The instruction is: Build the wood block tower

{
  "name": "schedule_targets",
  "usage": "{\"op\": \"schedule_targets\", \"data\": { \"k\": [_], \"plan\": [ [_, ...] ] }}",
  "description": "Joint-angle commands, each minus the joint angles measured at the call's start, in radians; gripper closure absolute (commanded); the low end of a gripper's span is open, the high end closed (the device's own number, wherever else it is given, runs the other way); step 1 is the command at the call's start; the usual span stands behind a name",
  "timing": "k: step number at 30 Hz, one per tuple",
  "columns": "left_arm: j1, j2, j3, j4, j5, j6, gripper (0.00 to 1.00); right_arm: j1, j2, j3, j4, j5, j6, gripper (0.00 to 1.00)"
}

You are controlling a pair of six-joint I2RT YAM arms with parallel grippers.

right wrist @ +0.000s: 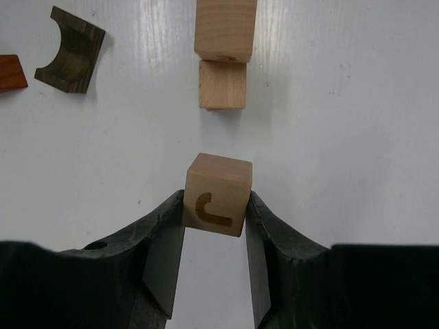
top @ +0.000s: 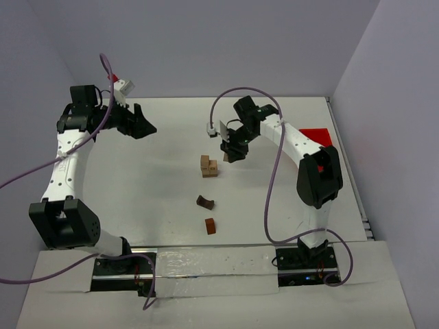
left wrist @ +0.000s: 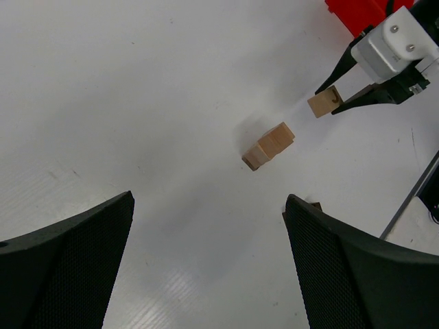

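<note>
A robotics lab test cell: a plain white tabletop (top: 158,205) boxed in by blank pale walls (top: 206,41), left arm (top: 65,161) and right arm (top: 312,161) bolted at its edge, purple cables (top: 268,205) trailing

Lost at the edges and behind the arms

From overhead the right gripper (top: 230,153) covers nearly all of its tan cube (top: 225,157), and the right arm (top: 302,147) hides part of the red bin (top: 317,133). The right wrist view clips the reddish block (right wrist: 10,72) at its left edge and the tan stack (right wrist: 225,31) at the top.
</note>
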Motion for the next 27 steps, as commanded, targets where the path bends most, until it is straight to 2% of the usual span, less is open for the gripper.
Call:
{"op": "schedule_targets", "data": {
  "k": [1,13,27],
  "plan": [
    [-0.016,0.008,0.045,0.007,-0.006,0.005,0.03,0.030,0.032,0.073,0.032,-0.013,-0.019,0.79],
    [-0.029,0.017,0.035,0.010,-0.026,-0.005,0.03,0.087,0.097,0.120,0.057,0.007,0.010,0.79],
    [-0.028,0.050,0.065,-0.010,-0.017,0.001,0.03,0.101,0.141,0.157,0.047,0.029,0.017,0.77]
  ]
}}
